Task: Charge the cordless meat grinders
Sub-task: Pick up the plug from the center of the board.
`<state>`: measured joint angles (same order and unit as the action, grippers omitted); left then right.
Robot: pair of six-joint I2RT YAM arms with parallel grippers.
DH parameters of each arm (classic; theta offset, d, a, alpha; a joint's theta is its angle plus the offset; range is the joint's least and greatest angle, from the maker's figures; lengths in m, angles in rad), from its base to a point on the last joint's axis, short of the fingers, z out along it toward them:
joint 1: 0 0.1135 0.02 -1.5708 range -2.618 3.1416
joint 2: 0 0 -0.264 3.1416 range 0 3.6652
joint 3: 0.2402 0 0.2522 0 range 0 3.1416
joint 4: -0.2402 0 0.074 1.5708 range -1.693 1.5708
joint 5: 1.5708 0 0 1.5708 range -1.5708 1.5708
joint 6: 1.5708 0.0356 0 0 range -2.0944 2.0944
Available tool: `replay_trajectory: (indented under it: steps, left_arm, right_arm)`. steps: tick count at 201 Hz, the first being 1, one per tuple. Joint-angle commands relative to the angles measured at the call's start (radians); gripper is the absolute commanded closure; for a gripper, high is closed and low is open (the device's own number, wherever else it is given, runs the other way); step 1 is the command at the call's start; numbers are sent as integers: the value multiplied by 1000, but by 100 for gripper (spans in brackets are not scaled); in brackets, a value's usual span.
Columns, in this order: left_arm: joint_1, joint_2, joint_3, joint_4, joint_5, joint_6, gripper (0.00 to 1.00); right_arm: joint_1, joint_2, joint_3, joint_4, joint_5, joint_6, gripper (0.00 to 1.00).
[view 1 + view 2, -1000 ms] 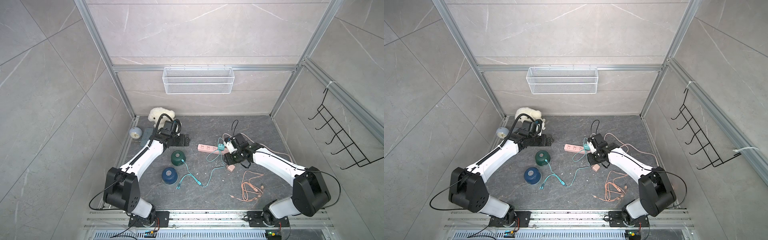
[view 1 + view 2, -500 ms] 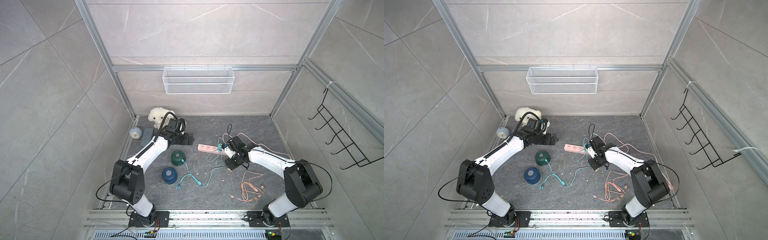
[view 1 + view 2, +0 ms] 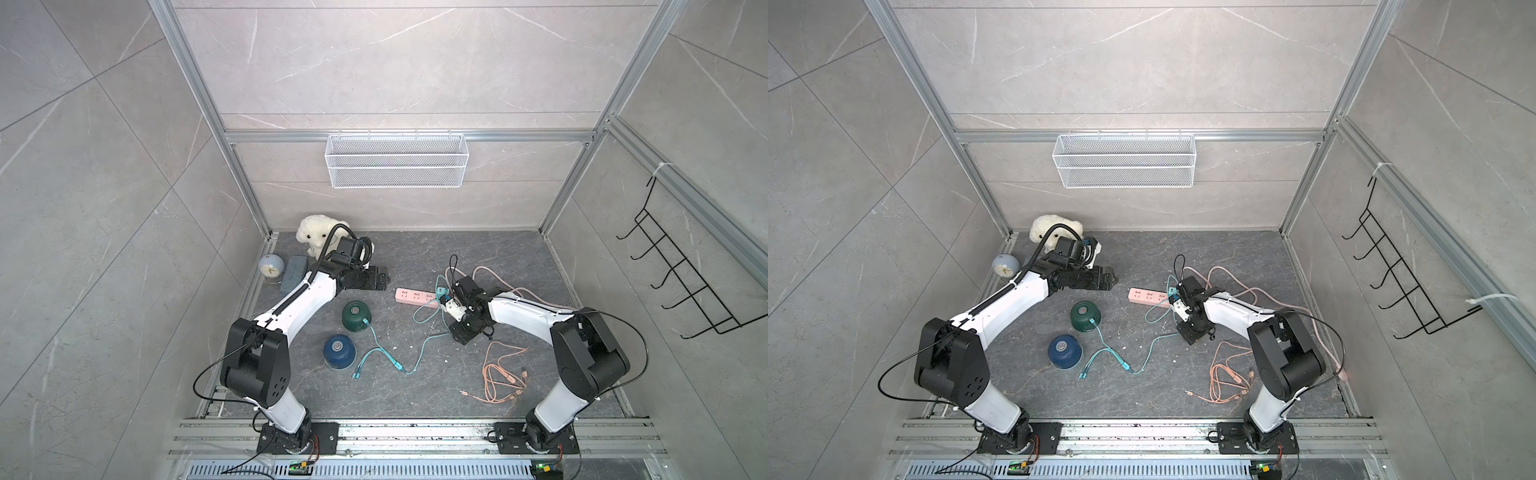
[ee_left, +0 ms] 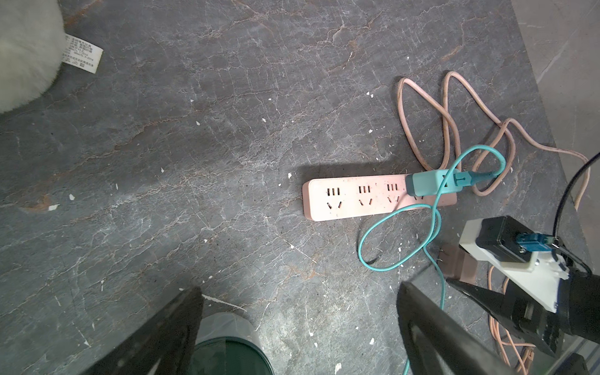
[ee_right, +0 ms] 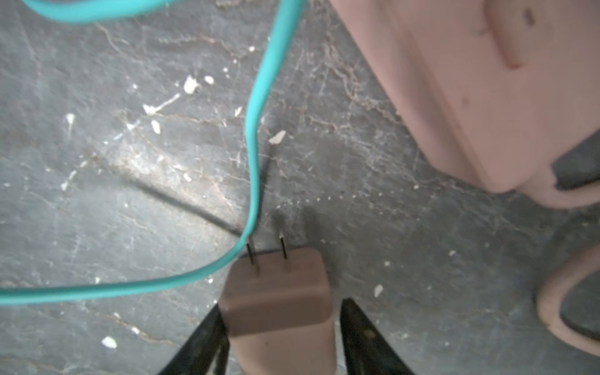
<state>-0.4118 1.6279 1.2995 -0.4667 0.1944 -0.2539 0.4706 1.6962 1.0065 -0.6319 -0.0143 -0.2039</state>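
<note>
The dark green meat grinder (image 3: 356,316) (image 3: 1085,316) stands mid-floor with a teal cable (image 3: 386,353) plugged into its side. The dark blue grinder (image 3: 339,351) (image 3: 1064,351) stands just in front of it. The teal cable runs to a teal charger (image 4: 425,183) seated in the pink power strip (image 3: 415,297) (image 4: 357,198). My left gripper (image 3: 380,278) (image 4: 298,289) hangs wide open behind the green grinder (image 4: 227,357), holding nothing. My right gripper (image 3: 460,336) (image 5: 282,306) points down with a pink-brown charger plug (image 5: 276,292) between its fingers. One finger touches it; the other shows a gap.
A coiled pink cable (image 3: 503,374) lies front right. The strip's pink cord (image 4: 422,130) loops behind it. A white plush toy (image 3: 316,235), a pale blue clock (image 3: 271,266) and a grey-blue block (image 3: 294,268) sit back left. A wire basket (image 3: 397,164) hangs on the back wall.
My right gripper has come down over the pink-brown plug, which lay beside it a second ago. My left gripper has shifted a little to the right, still open.
</note>
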Motion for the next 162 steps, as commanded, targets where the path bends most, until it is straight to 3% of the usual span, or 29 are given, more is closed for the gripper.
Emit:
replay_trajectory:
  steps: [1, 28, 84, 137, 162]
  left_arm:
    - [2, 10, 34, 2, 25, 15, 5]
    - [2, 2, 30, 0, 41, 8, 6]
    - [-14, -21, 32, -32, 149, -8, 7]
    - [-95, -40, 15, -12, 284, -52, 12]
    - [-130, -55, -2, 44, 349, -97, 13]
  right_arm:
    - [-4, -12, -3, 6, -13, -6, 55]
    - [-4, -74, 3, -5, -30, -2, 67]
    - [-4, -241, 26, -2, -148, -7, 68]
    - [0, -371, 23, 96, -345, -29, 69]
    - [21, -385, 29, 126, -382, -40, 69]
